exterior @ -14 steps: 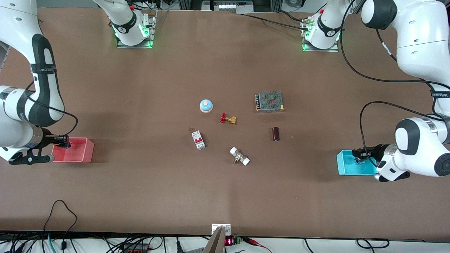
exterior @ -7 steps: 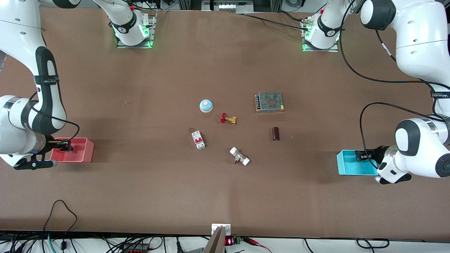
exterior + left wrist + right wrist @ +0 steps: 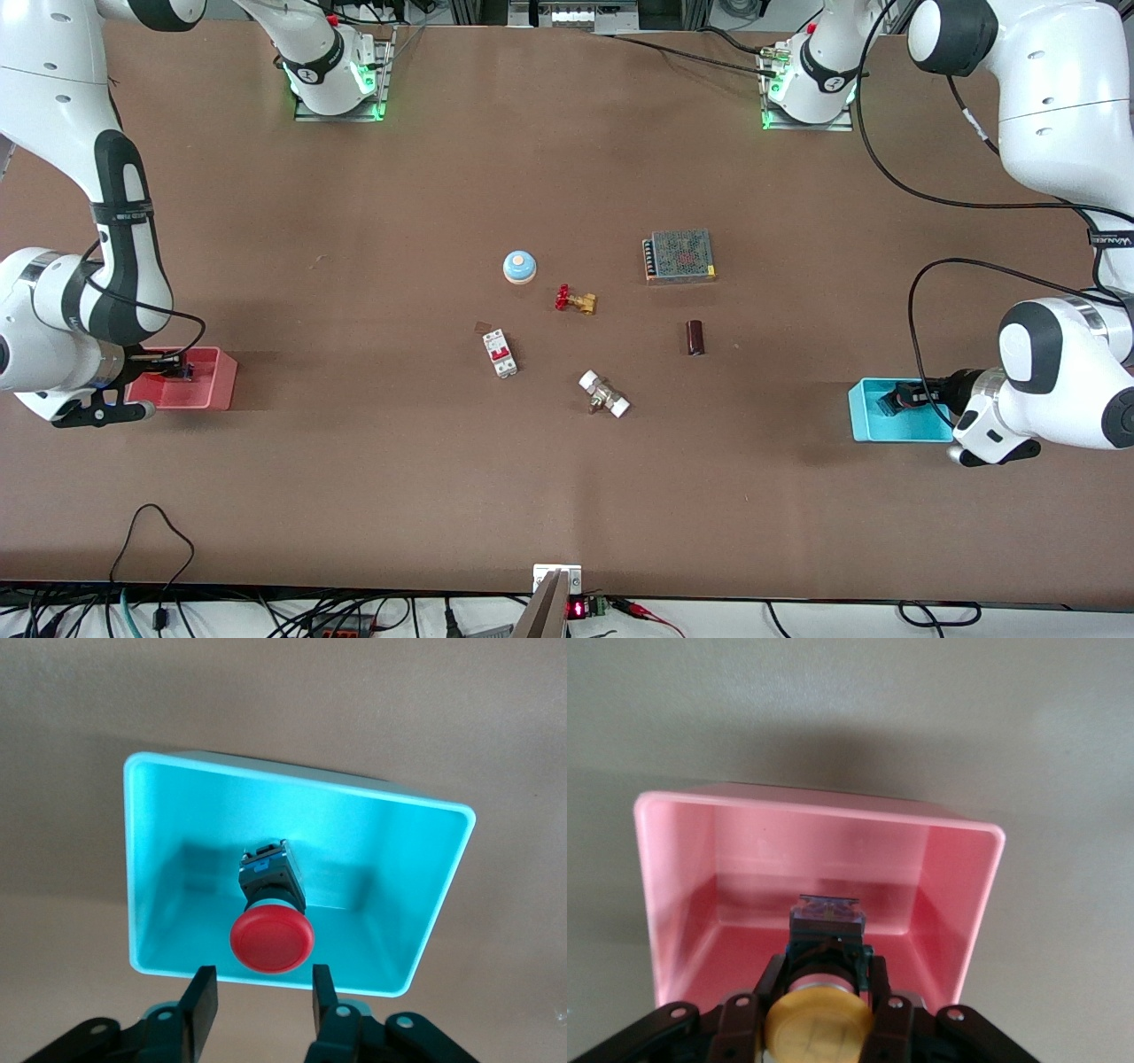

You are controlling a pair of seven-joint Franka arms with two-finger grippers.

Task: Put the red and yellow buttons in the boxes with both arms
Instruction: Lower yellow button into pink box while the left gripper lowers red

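Observation:
The red button lies on its side in the cyan box, its cap toward my left gripper. That gripper is open at the box's rim, and neither finger touches the button. In the front view the left gripper reaches into the cyan box at the left arm's end of the table. My right gripper is shut on the dark body of the yellow button and holds it inside the pink box. The front view shows the right gripper over the pink box.
Mid-table lie a blue-domed button, a brass valve with a red handwheel, a white circuit breaker, a white-capped fitting, a dark cylinder and a meshed power supply.
My left gripper has opened and let go of the red button, which now lies in the cyan box. The right arm has shifted a little at the pink box, still gripping the yellow button.

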